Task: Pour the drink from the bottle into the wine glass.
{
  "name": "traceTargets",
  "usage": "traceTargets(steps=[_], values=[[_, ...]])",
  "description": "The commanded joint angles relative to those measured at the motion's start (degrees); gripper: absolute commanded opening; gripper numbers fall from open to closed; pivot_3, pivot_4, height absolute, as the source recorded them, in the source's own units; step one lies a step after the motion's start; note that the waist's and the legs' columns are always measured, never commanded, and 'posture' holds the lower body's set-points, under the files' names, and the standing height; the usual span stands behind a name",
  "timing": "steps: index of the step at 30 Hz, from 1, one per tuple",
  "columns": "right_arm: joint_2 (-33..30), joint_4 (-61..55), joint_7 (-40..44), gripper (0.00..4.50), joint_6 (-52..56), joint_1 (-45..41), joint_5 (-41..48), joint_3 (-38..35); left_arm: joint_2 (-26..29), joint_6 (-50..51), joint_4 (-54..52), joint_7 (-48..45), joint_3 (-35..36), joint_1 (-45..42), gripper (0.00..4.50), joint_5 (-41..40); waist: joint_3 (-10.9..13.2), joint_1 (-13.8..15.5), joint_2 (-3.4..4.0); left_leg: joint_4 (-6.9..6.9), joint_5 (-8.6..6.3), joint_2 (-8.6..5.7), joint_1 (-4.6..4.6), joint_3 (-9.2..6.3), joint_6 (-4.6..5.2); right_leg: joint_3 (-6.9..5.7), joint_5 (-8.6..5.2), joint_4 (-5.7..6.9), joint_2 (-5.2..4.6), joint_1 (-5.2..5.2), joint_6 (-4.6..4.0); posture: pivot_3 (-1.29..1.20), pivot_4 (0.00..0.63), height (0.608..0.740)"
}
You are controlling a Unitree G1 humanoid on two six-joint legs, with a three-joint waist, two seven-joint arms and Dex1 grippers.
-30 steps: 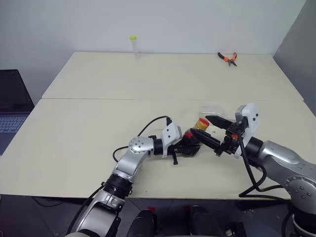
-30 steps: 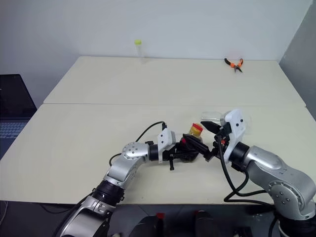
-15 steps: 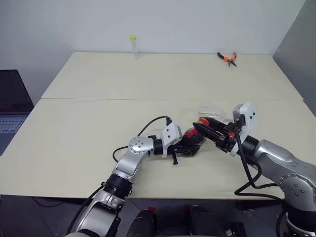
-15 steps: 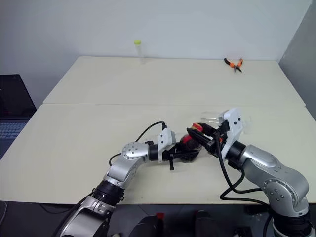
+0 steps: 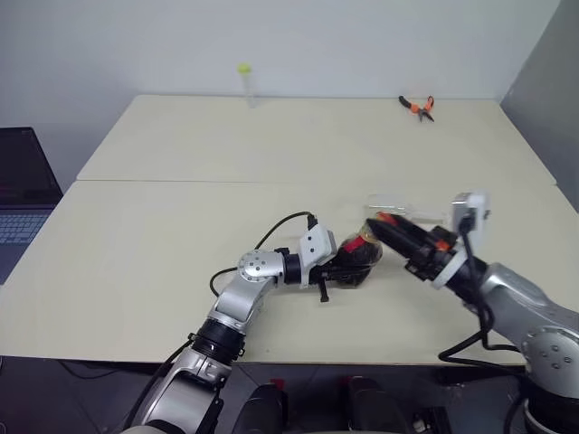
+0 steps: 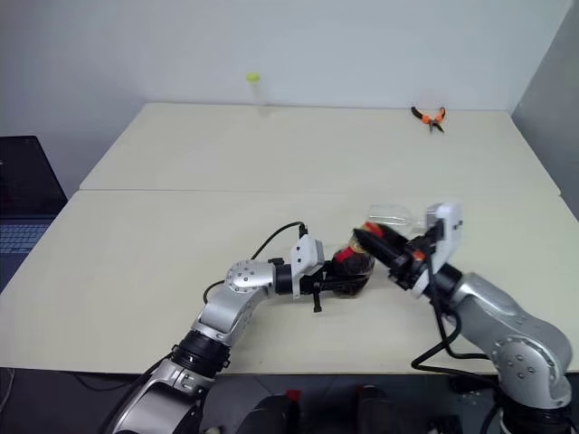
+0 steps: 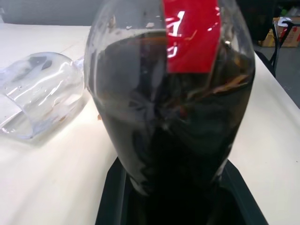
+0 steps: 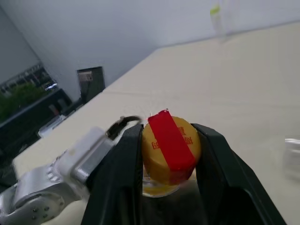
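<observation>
Left arm (image 5: 258,280) reaching rightward, fingers (image 5: 348,271) clamped, right fingers (image 8: 213,150) pinched narrow

You face a pale beige counter (image 5: 226,154) made of two tops joined by a straight seam. A plain light wall (image 5: 317,41) rises behind it, a grey panel (image 5: 547,81) stands at the right, and an open laptop (image 5: 23,194) sits left.

Small red print on the yellow cap (image 8: 169,145), between the right pincer's fingers (image 8: 117,173), too small to read. Red label (image 7: 190,35) on bottle: white marks, illegible.
</observation>
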Motion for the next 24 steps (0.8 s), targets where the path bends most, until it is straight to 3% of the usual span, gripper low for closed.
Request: traceTargets(steps=[1,4,8,12,21,24], values=[[-1.7,0.0,0.9,1.23,-3.5,2.8,-3.1,-4.2,-0.5,-1.5,-2.4,-0.3,0.9,-0.2,0.65,-1.8,0.0,-0.1,0.00,0.00,0.00,0.01,0.01,0.02,0.00,0.02,0.00,0.00,0.01,0.00,0.00,0.00,0.150,0.740],[-2.4,1.9,1.0,1.23,-6.2,5.8,-7.7,-5.8,-0.7,-1.5,-2.5,-0.4,0.9,-0.2,0.65,-1.9,0.0,-0.1,0.01,-0.01,0.00,0.03,0.02,0.02,0.00,0.01,0.00,0.02,0.03,0.00,0.00,0.00,0.150,0.740],[-9.2,5.9,4.3,1.23,-13.7,14.8,-27.3,1.8,-1.1,-1.7,-2.4,-0.5,0.9,-0.5,0.65,-2.2,0.0,-0.1,0.03,-0.01,0.00,0.01,0.03,0.08,0.00,0.04,-0.01,0.03,0.03,0.00,0.02,0.00,0.150,0.740],[-8.1,12.8,3.7,1.23,-18.9,17.6,-36.8,6.4,-1.2,-1.9,-2.4,-1.2,0.6,-0.9,0.65,-2.7,0.0,-0.2,0.04,-0.02,0.00,0.03,0.07,0.10,0.00,0.06,-0.01,0.04,0.05,0.01,0.02,0.00,0.150,0.740],[-1.8,20.6,4.6,1.23,-20.4,15.0,-40.6,7.2,-1.0,-1.9,-2.7,-2.3,0.7,-1.1,0.65,-2.8,0.0,-0.3,0.07,-0.02,0.01,0.05,0.12,0.11,-0.01,0.10,-0.01,0.05,0.06,0.03,0.01,0.00,0.150,0.740],[-1.2,21.4,5.7,2.11,-18.6,14.7,-39.7,7.5,-0.9,-2.0,-2.8,-2.5,0.7,-1.1,0.65,-2.8,0.0,-0.3,0.06,-0.01,0.01,0.05,0.12,0.11,-0.01,0.10,-0.01,0.05,0.06,0.03,0.01,0.00,0.150,0.740]])
